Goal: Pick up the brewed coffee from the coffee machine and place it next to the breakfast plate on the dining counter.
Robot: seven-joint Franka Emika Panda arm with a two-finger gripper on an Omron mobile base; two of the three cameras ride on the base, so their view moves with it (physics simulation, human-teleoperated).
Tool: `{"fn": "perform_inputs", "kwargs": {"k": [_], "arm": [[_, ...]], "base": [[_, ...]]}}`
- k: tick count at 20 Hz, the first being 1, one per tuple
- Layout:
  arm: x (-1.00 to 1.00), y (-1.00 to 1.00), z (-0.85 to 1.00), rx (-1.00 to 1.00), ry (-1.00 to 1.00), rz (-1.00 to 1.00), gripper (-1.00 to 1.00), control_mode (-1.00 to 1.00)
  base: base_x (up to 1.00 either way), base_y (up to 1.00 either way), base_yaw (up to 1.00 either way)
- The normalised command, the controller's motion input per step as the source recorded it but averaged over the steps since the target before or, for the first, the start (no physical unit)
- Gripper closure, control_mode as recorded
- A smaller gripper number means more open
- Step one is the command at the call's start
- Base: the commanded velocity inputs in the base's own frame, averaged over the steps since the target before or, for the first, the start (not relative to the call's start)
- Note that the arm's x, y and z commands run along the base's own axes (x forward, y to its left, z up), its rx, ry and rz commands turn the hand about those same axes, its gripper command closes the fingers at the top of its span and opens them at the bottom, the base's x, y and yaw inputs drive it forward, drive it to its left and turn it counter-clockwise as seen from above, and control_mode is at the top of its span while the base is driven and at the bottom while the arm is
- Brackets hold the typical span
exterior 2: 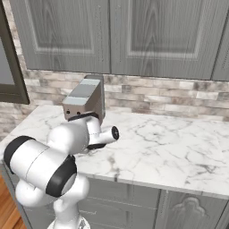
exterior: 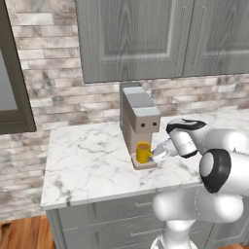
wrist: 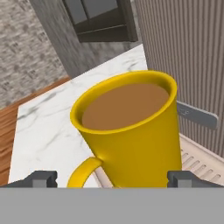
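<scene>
Yellow mug (exterior: pixel 143 151) of brown coffee stands upright on the base tray (exterior: pixel 146 164) of the coffee machine (exterior: pixel 140 121), on the marble surface (exterior: pixel 92 165) against the brick wall. Gripper (wrist: pixel 112 178) at the mug, fingertips (wrist: pixel 41 178) spread wide either side of it; contact cannot be told.

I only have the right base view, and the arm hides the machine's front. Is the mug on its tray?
Observer: Yes. The left base view shows the yellow mug upright on the base tray of the coffee machine.
Operator: Is the gripper around it?
Observer: In the hand view the gripper is open, with its fingertips on either side of the mug.
Operator: Which way is the handle?
Observer: The handle sits toward the hand view's left fingertip.
</scene>
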Motion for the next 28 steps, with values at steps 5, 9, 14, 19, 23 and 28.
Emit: {"fn": "perform_inputs", "kwargs": {"k": [5,9,14,19,23,28], "arm": [[0.05,0.11,-0.01,0.00,0.00,-0.03,-1.00,-1.00],[0.14,0.00,-0.08,0.00,0.00,-0.01,1.00,-1.00],[0.05,0.00,-0.04,0.00,0.00,0.00,1.00,-1.00],[-0.12,-0.19,0.00,0.00,-0.02,0.00,1.00,-1.00],[-0.57,-0.38,0.14,0.00,-0.11,0.00,1.00,-1.00],[-0.68,-0.37,0.76,0.00,-0.07,0.00,1.00,-1.00]], "base": [[0.00,0.00,0.00],[0.00,0.00,0.00],[0.00,0.00,0.00],[0.00,0.00,0.00],[0.00,0.00,0.00],[0.00,0.00,0.00]]}}
